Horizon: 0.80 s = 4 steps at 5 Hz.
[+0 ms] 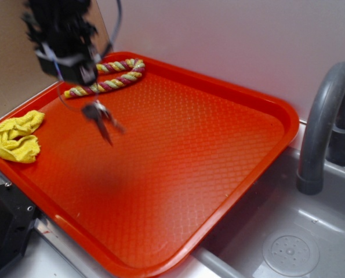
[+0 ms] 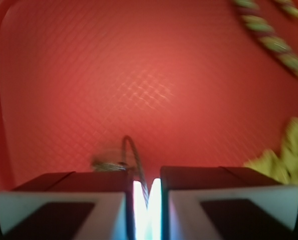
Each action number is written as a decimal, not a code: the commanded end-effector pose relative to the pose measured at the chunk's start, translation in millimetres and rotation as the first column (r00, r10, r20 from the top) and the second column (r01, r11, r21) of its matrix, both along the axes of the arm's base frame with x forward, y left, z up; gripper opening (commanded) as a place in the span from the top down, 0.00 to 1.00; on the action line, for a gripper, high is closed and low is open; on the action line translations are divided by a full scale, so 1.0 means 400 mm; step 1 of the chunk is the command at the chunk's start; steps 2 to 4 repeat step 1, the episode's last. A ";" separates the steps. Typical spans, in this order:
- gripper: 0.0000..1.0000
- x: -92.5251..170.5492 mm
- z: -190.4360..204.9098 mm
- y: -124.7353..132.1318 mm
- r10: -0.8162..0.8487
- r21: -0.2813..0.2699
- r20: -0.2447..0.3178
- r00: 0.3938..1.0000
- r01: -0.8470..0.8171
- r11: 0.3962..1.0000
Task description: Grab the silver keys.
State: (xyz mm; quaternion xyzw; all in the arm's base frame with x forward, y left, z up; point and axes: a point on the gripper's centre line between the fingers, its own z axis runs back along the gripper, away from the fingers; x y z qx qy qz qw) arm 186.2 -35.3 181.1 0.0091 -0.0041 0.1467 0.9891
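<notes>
The gripper (image 2: 146, 192) pinches the wire ring of the silver keys (image 1: 101, 119) — flat grey blades dangling above the red tray (image 1: 218, 150).

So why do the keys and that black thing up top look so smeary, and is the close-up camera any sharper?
In the exterior view the end effector and the dangling silver keys are motion-blurred, while the red tray shows soft glare and a dim shadow beneath the keys. In the wrist view everything is soft: the wire ring between the fingers is blurred, as are the rope and yellow cloth.
</notes>
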 end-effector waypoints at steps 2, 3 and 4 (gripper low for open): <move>1.00 0.040 0.232 0.006 0.129 0.006 0.042 0.991 -0.130 0.992; 1.00 0.040 0.232 0.006 0.129 0.006 0.042 0.991 -0.130 0.992; 1.00 0.040 0.232 0.006 0.129 0.006 0.042 0.991 -0.130 0.992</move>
